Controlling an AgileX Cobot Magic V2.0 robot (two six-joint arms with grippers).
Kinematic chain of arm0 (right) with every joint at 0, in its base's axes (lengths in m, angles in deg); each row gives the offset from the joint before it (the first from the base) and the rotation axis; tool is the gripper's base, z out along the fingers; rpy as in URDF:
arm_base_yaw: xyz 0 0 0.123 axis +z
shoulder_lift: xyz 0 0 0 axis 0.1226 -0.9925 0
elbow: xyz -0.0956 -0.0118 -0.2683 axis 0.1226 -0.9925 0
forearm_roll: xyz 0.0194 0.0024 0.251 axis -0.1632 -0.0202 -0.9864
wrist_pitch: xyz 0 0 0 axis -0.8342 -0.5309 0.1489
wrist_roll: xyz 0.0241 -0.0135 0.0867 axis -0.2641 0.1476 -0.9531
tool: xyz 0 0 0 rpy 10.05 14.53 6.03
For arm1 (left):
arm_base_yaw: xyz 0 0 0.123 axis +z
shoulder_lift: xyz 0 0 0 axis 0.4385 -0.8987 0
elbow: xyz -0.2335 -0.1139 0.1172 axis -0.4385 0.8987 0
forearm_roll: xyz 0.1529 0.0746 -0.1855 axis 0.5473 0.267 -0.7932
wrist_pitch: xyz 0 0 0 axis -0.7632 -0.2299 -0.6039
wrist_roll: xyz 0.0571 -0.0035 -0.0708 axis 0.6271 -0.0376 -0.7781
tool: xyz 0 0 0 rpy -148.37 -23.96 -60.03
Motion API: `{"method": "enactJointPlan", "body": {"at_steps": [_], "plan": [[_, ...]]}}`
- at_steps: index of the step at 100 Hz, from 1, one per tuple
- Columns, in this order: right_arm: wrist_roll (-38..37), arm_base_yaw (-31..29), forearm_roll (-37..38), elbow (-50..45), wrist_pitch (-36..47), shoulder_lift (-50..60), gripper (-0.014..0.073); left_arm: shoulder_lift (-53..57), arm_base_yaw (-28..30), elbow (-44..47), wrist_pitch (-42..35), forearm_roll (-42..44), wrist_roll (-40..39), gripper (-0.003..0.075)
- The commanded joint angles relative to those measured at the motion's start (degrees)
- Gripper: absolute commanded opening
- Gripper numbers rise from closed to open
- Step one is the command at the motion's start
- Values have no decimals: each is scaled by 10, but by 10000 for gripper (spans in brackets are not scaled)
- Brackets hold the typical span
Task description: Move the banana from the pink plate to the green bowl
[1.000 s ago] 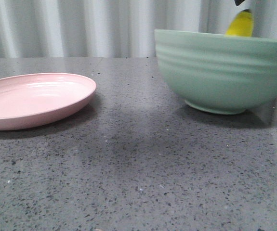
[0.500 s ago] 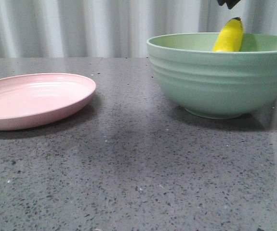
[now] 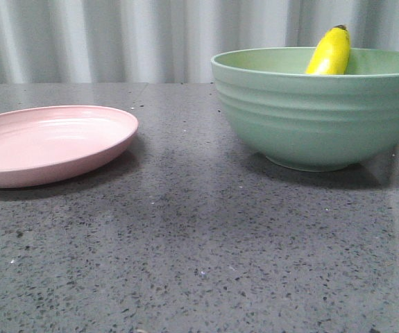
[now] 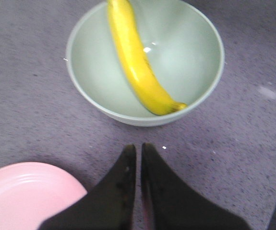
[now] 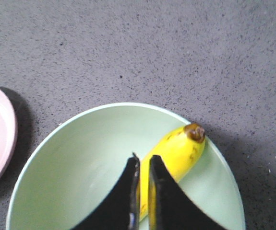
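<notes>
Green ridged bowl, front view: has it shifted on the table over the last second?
Yes. The pale mint-green ridged bowl slid left toward the shallow pink plate, which stayed put; most of that shift came early, and it now sits settled with the yellow banana inside.

Front view: no robot parts visible. Left gripper [image 4: 138,149]: two matte black fingers [image 4: 121,191], wide at the base and tapering to narrow blunt tips, inner faces flat; faint scuffing on the surface, a pinkish tint along the inner edge low down. Right gripper [image 5: 143,163]: same black tapered fingers [image 5: 166,201], sharper tips, a thin light line along the inner edges. No cables, screws or markings discernible.
</notes>
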Motion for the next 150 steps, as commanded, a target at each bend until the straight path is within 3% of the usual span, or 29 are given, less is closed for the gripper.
{"method": "enactJointPlan", "body": {"at_steps": [1,25,69,93,117,150], "plan": [[8,2,7,-25,69,59,-64,35,-4,-2,-66,5,-15,-20],[8,2,16,-170,163,189,-64,118,-4,119,-194,2,-18,-20],[8,2,29,-403,315,415,-64,342,-4,461,-453,-31,-19,-20],[8,2,29,-531,410,526,-64,472,-4,617,-544,-31,-19,-20],[8,2,72,-617,449,624,-64,569,-4,701,-600,-31,-19,-20],[8,2,72,-634,445,648,-64,586,-4,705,-602,-31,-19,-20]]}}
